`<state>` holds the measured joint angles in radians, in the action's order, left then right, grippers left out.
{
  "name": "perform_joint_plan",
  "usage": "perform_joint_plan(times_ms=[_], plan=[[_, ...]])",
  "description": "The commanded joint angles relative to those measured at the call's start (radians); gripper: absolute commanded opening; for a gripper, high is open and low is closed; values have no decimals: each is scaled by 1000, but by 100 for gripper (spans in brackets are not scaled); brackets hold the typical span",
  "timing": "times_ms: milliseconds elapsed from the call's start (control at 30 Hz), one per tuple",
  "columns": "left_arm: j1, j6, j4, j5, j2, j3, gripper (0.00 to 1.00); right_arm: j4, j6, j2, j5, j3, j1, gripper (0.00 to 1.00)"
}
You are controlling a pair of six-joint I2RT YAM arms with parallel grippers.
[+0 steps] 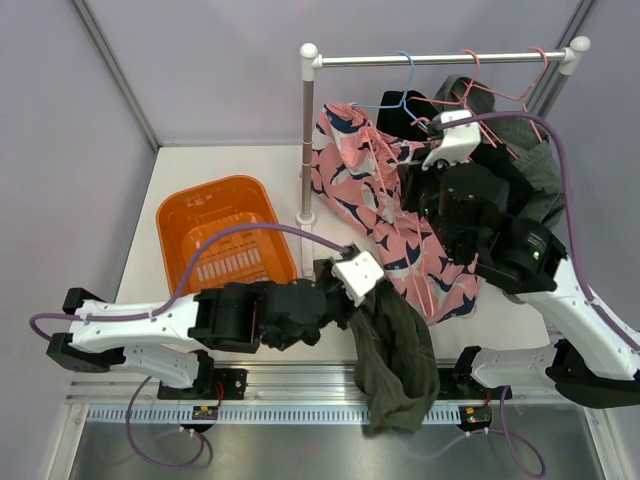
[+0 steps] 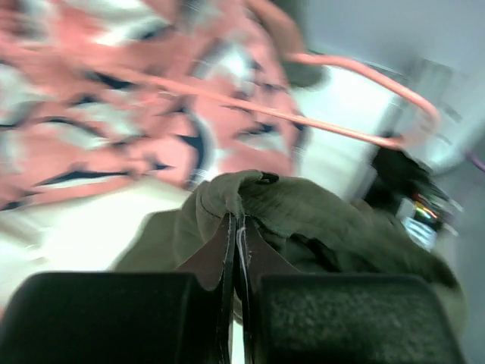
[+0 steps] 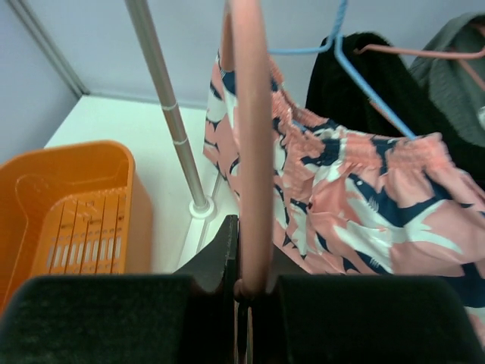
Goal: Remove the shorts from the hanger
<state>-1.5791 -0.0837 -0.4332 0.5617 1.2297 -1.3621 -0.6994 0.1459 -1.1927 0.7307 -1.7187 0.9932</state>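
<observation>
The left hand point(image 2: 236, 227) was shut tight, its two fingers pressed together on a bunched fold of the olive shorts point(image 2: 318, 220). In the top view those shorts hung from that hand near the middle of the near edge, and their lower part hung in the air in front of the edge of the tabletop point(image 1: 230, 160) and the base rail. The left wrist view was blurred, but it showed the pinched cloth plainly.

The right hand point(image 3: 246, 284) was clamped on the thin bar of a pink hanger point(image 3: 250, 152), which rose straight up from between its fingers. That hand sat toward the far right corner, below the rack point(image 1: 440, 58).

The pink shorts point(image 1: 380, 200) hung just beside the right hand and spread from under the rack's rail down onto the tabletop, reaching toward the near right. Which hanger carried them could not be told. A blue hanger point(image 3: 371, 76) hung from the rail with its arm running down to their waistband. Behind them hung the black shorts point(image 3: 356, 83), and further right the grey shorts point(image 3: 455, 68), both close under the rail at the far right corner.

An orange basket point(image 1: 215, 235) stood on the left half of the tabletop, near the rack's post and apart from all the shorts.
</observation>
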Motion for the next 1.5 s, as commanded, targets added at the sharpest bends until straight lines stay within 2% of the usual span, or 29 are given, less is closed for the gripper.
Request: perform_joint_plan(times_ms=[0, 33, 67, 133, 167, 200, 267, 300, 333, 367, 433, 500, 533, 600, 633, 700, 733, 767, 800, 867, 933, 1133, 1233, 1267, 1400, 1467], plan=[[42, 70, 41, 303, -79, -216, 0, -18, -16, 53, 93, -70, 7, 0], [56, 81, 37, 320, -82, -267, 0, -26, -12, 61, 93, -70, 9, 0], [67, 173, 45, 372, -85, -361, 0, -44, -8, 67, 93, -70, 9, 0], [77, 316, 170, 420, -93, -442, 0, -60, 6, 88, 85, -65, 9, 0], [77, 498, 245, 452, -91, -478, 0, -74, 11, 93, 81, -62, 9, 0], [77, 588, 402, 467, -87, -559, 0, -83, 18, 103, 75, -59, 7, 0], [77, 814, 531, 471, -50, -665, 0, -109, 23, 110, 73, -64, 9, 0], [77, 873, 612, 458, -38, -765, 0, -117, 30, 116, 72, -67, 7, 0], [77, 936, 657, 449, -26, -799, 0, -123, 34, 119, 67, -70, 9, 0], [77, 1020, 707, 432, -7, -827, 0, -132, 37, 122, 61, -68, 7, 0], [77, 1070, 737, 420, -6, -850, 0, -138, 38, 136, 56, -62, 9, 0], [77, 1113, 786, 426, -38, -803, 0, -138, 38, 143, 55, -55, 9, 0], [79, 1112, 795, 432, -58, -707, 0, -140, 40, 145, 55, -48, 7, 0], [91, 1057, 806, 443, -141, -570, 0, -140, 47, 153, 46, -39, 9, 0], [102, 1021, 803, 455, -172, -431, 0, -138, 50, 156, 41, -30, 7, 0], [161, 858, 733, 452, -258, -303, 0, -137, 60, 165, 32, -13, 9, 0], [194, 772, 675, 442, -281, -254, 0, -135, 63, 169, 29, -9, 9, 0], [229, 581, 524, 394, -301, -180, 0, -138, 66, 171, 27, -5, 9, 0], [317, 487, 446, 358, -321, -154, 0, -141, 72, 174, 26, -2, 9, 0], [401, 280, 281, 243, -323, -93, 0, -155, 81, 176, 19, -4, 7, 0], [484, 205, 226, 164, -297, -69, 0, -163, 86, 176, 15, -5, 7, 0], [629, 41, 81, 92, -216, -143, 0, -193, 103, 183, 13, 2, 7, 0], [727, -49, -5, 75, -203, -161, 0, -196, 109, 197, 7, 19, 9, 0], [792, -114, -50, 69, -213, -154, 0, -195, 110, 200, 4, 22, 7, 0], [991, -275, -113, -38, -283, -45, 0, -190, 109, 202, -4, 36, 7, 0], [1097, -372, -133, -95, -323, 58, 0, -189, 95, 196, -14, 37, 7, 0]])
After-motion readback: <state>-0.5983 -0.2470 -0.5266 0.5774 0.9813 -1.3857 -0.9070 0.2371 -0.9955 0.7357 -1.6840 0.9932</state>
